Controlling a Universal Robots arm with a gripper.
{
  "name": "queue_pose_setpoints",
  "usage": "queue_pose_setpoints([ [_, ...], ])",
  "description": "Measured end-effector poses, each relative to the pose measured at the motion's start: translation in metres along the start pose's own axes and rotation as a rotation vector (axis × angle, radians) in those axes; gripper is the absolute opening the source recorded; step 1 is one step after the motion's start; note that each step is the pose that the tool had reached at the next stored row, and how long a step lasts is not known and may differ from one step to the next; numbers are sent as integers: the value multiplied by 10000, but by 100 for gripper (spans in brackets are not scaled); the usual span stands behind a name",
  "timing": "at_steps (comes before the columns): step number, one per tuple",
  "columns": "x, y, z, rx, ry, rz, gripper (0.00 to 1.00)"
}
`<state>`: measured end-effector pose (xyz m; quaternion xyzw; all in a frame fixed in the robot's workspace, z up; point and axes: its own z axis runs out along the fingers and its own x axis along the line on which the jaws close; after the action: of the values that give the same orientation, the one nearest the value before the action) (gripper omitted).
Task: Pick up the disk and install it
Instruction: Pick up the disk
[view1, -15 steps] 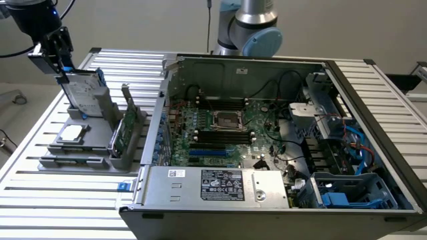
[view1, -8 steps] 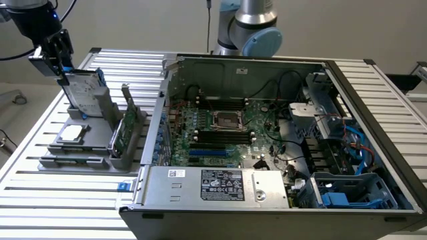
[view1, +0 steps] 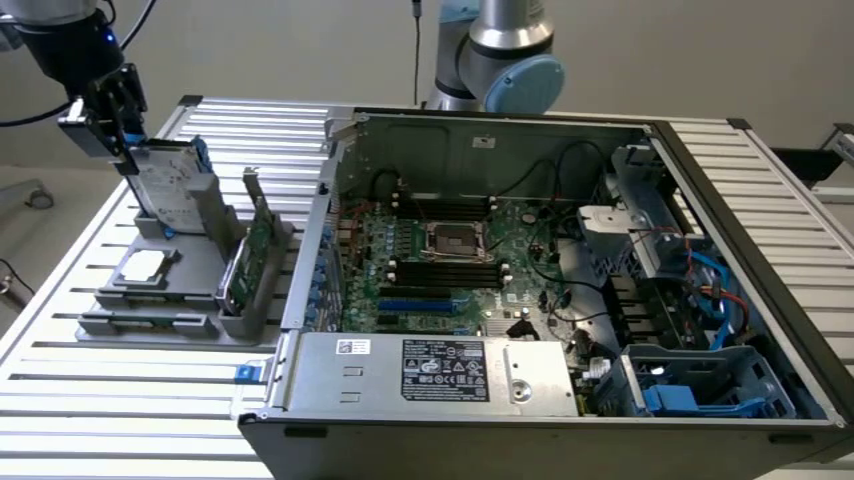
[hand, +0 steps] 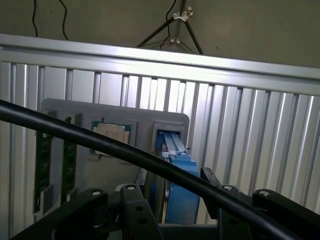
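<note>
1. My hand (view1: 127, 150) (hand: 172, 195) hangs at ten o'clock of the exterior view. Jaws are apart and hold nothing.
2. The disk (view1: 174, 185) (hand: 176, 165) is directly under my hand. It stands on edge in a slot of the grey holder (view1: 200, 268) (hand: 145, 117). In the wrist view its blue carrier sits between my two fingers (hand: 132, 210); I judge there is a gap on each side.
3. Step in hand, as I read it: the grasp. To do it well:
   - square the jaws to the disk's broad faces;
   - centre them so both fingers meet it together. One landing first would likely tip it in the slot.
4. A black cable (hand: 100, 142) crosses in front of the disk in the wrist view. It runs close to the camera, above the fingertips, so it is not at risk of being pinched between finger and carrier.
5. Neighbours on the holder: a green card (view1: 254, 245) stands upright at four o'clock of the disk, and a chip (view1: 144, 265) lies flat at six o'clock. A skewed approach could knock the card.
6. The open computer case (view1: 467, 150) sits at three o'clock of the holder, on the slatted desk (view1: 80, 400). It is well apart from the disk, so the install has not begun.
</note>
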<state>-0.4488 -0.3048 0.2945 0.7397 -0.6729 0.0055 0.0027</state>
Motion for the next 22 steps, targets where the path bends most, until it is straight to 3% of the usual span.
queue_pose_setpoints([
  [13,0,4,23,10,-161,671,54],
  [22,-1,4,66,11,-206,893,54],
])
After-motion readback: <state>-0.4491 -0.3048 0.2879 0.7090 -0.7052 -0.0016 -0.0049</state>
